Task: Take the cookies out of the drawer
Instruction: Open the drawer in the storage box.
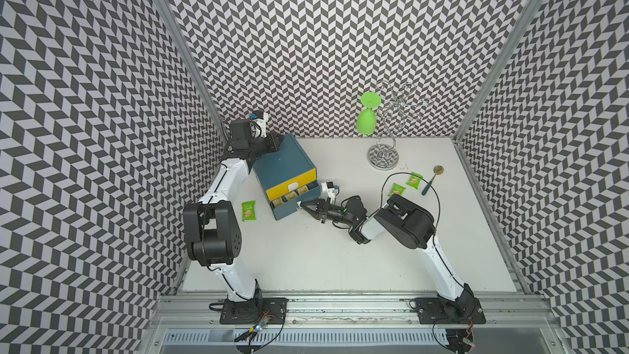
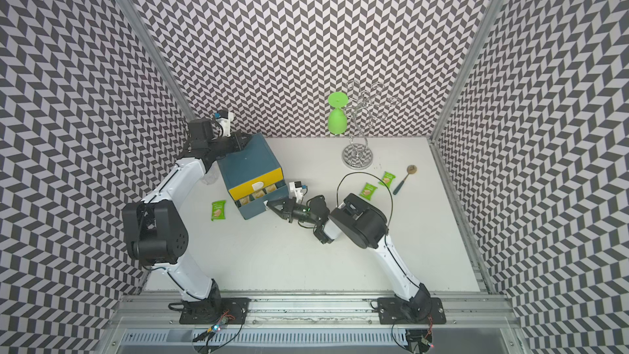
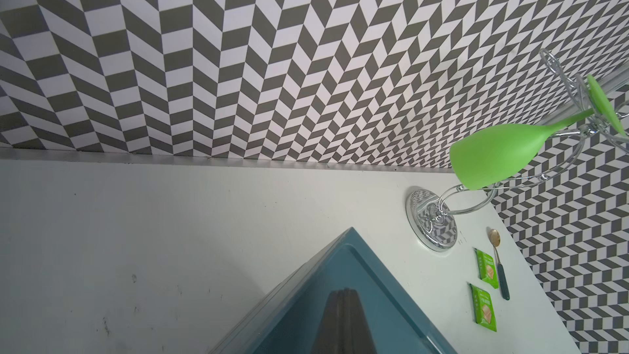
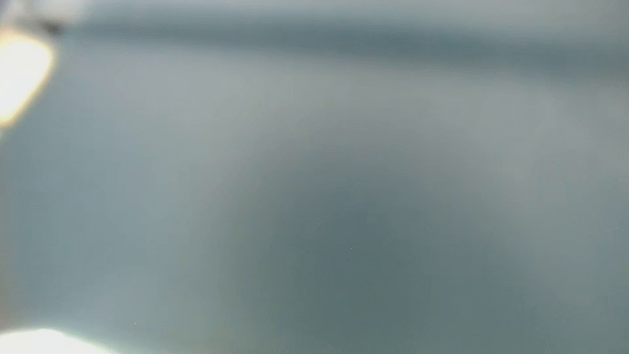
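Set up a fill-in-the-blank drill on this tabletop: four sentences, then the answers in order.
1. Outside the drawers, ___ green cookie packets lie on the table.
2. The wine glass hanging upside down on the chrome rack is coloured ___.
3. The closed upper drawer has a ___ front.
4. The right gripper is at the front of the pulled-out drawer, the ___ of the two, which holds more cookies.

Missing words: three; green; yellow; lower.
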Controlling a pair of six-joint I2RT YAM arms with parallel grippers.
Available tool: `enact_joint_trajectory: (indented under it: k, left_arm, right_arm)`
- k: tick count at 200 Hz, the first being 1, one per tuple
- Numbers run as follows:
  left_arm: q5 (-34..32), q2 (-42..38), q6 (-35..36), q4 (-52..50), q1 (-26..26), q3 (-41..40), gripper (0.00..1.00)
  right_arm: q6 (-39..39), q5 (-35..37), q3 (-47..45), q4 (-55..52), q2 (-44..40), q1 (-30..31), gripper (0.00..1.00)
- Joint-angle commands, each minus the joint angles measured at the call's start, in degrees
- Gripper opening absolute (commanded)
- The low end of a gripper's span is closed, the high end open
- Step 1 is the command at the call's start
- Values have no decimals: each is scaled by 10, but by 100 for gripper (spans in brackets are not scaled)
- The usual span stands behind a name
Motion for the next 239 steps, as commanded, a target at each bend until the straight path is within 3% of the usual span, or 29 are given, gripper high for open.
enact_joint_trajectory:
  k: [1, 79, 205, 222, 239]
  left_arm:
    - [-9, 30, -11, -92, 4, -24, 0]
    - [-15, 35, -11, -97, 4, -21, 0]
    - [-15, 49, -8, -104, 4, -7, 0]
    - [-7, 50, -11, -104, 3, -3, 7]
    - [10, 44, -19, -99, 4, 3, 31]
  right_arm:
    - [8, -17, -62, 53, -31, -2, 0]
    - [14, -23, -225, 153, -78, 11, 0]
    - [24, -33, -312, 226, -74, 13, 0]
    - [27, -34, -310, 225, -75, 12, 0]
    - [29, -32, -310, 221, -81, 12, 0]
